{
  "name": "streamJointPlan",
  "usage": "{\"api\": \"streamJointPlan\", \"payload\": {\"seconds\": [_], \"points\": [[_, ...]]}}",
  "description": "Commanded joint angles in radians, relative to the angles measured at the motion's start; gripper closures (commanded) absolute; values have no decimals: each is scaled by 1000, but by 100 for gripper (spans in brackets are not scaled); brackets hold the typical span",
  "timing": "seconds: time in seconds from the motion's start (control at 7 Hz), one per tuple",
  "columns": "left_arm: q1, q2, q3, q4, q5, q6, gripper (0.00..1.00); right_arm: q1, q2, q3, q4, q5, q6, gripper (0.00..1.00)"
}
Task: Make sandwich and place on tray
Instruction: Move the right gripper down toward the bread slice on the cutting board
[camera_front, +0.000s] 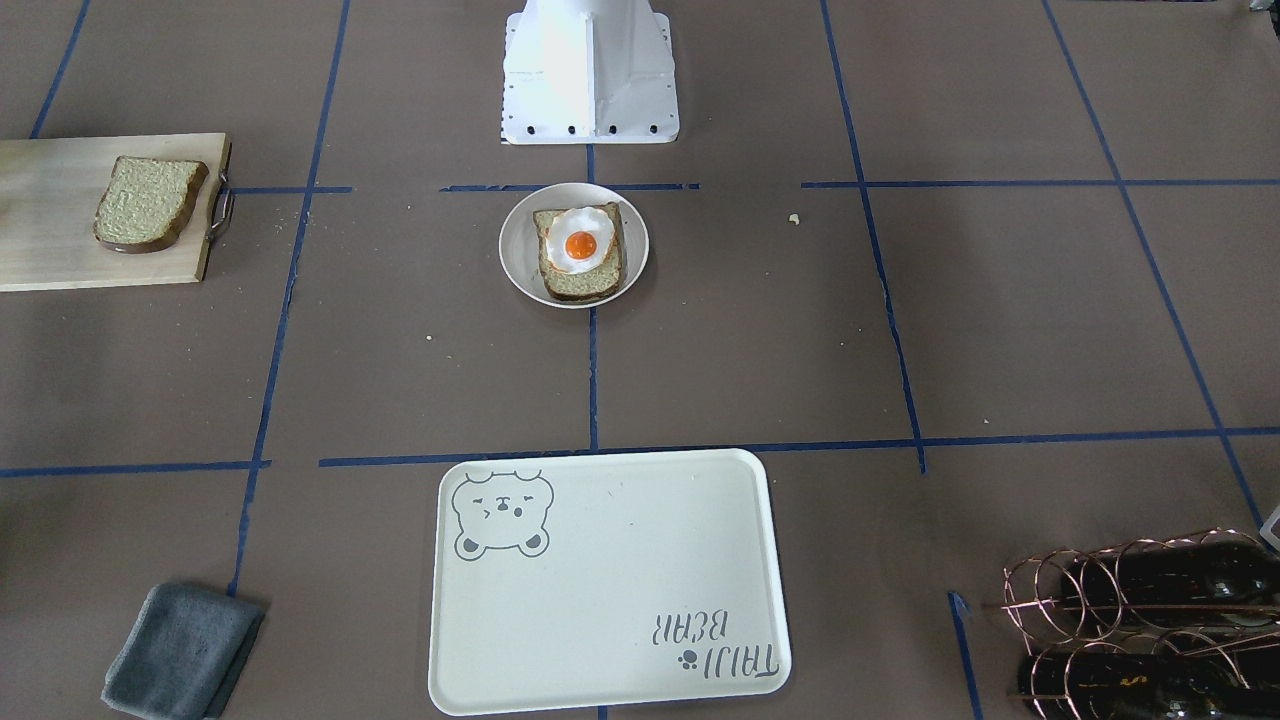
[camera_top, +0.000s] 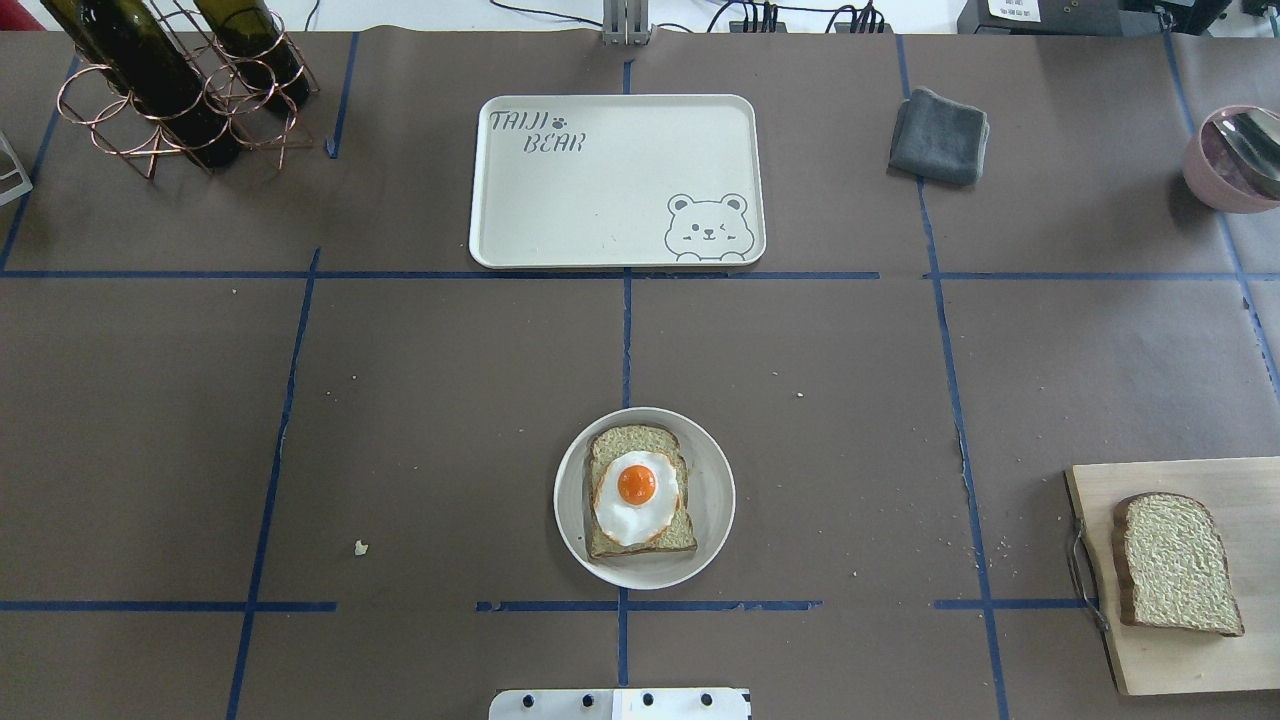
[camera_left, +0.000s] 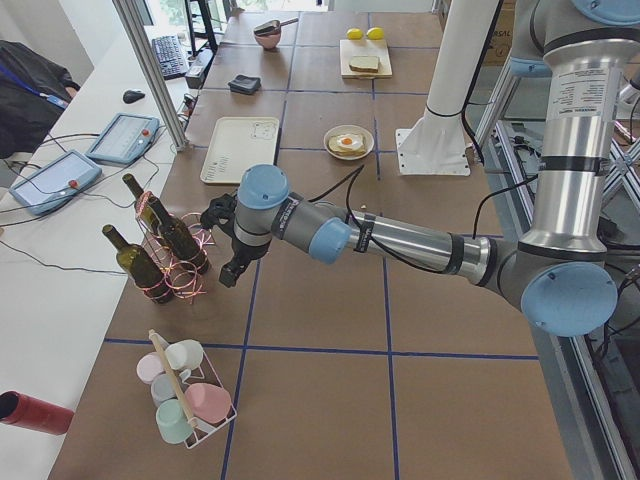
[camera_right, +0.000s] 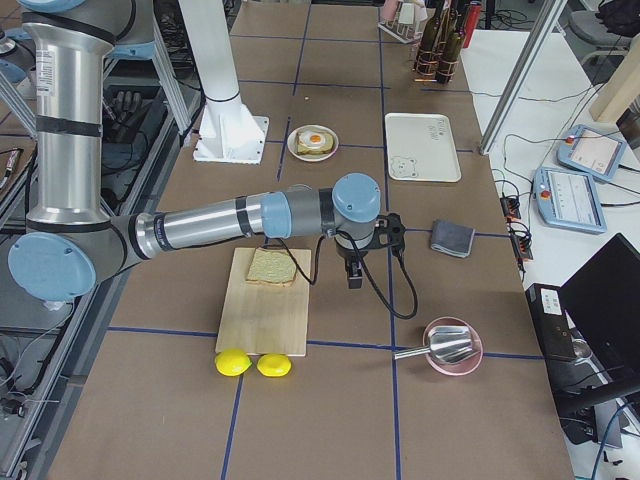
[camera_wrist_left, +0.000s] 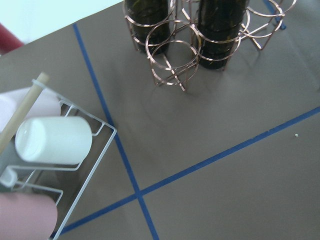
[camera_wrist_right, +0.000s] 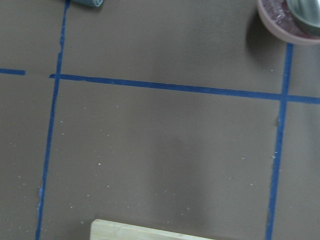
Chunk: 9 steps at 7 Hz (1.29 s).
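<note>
While the top slice (camera_top: 1175, 563) lies on the board (camera_top: 1180, 660), the build is half done.
Egg-topped slice (camera_top: 625, 440) on the plate (camera_top: 715, 500); board well right of it, tray (camera_top: 620, 190) beyond. Left fingers (camera_left: 232, 272) and right fingers (camera_right: 353, 275): spread or not, cannot tell. Tilting could slide the egg (camera_top: 637, 484) off.

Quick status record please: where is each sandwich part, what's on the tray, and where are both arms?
bottom slice: on the round plate, table centre
egg: on top of that slice
second slice: alone on the wooden board, robot's right
tray: nothing on it, far side of the table
left gripper: over bare table near the bottle rack; open or shut, cannot tell
right gripper: over bare table beside the board; cannot tell
stage: sandwich not yet closed
</note>
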<state>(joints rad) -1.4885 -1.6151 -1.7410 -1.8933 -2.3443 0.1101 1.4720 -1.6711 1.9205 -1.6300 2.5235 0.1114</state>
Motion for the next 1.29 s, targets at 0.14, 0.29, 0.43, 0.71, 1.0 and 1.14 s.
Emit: {"api": "streamJointPlan", "payload": {"seconds": [0.14,0.29,0.43,0.71,1.0,1.14], "points": [[77,-31,5,-18,-1,-143,0,-212,-189,28,460,-178,403,0],[106,-31,1,-79,-1,-261,0,-258,-261,28,578,-189,495,0],[138,-28,3,-148,-1,-364,0,-318,-341,26,710,-193,567,0],[155,-28,-8,-161,-3,-424,0,-459,-435,9,928,-276,755,0],[157,-28,-14,-161,-3,-426,0,-667,-455,-143,1182,-448,911,0],[157,-29,-14,-159,-3,-428,0,-794,-453,-205,1322,-568,1035,0]]}}
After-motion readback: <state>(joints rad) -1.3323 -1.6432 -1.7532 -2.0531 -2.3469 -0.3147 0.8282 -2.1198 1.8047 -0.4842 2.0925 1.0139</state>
